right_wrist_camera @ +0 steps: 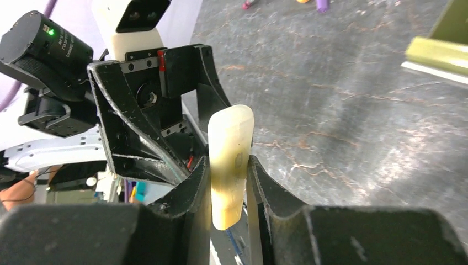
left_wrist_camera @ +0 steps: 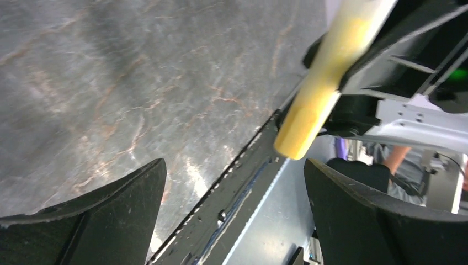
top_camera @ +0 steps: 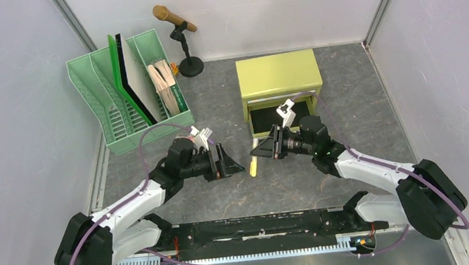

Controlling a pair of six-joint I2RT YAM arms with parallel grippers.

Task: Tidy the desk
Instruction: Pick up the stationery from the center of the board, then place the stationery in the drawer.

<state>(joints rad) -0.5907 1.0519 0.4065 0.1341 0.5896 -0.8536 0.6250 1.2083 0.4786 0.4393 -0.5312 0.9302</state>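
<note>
The desk (top_camera: 348, 114) is a dark grey, veined tabletop. Above its middle the two grippers face each other. My right gripper (top_camera: 261, 149) (right_wrist_camera: 229, 165) is shut on a pale yellow stick (top_camera: 253, 165) (right_wrist_camera: 229, 154), pinched around its middle between both pads. One end of the stick reaches toward my left gripper (top_camera: 232, 165) (left_wrist_camera: 234, 165). That gripper stands wide open, with its fingers apart from the stick and nothing between them. In the right wrist view the left gripper (right_wrist_camera: 182, 127) sits just behind the stick's flat tip.
A yellow-green cabinet (top_camera: 278, 75) stands at the back with its lower drawer (top_camera: 270, 119) pulled open. At the back left is a green file rack (top_camera: 129, 97) holding folders. A microphone on a stand (top_camera: 175, 20) is near the back wall. A black rail (top_camera: 261, 225) runs along the near edge.
</note>
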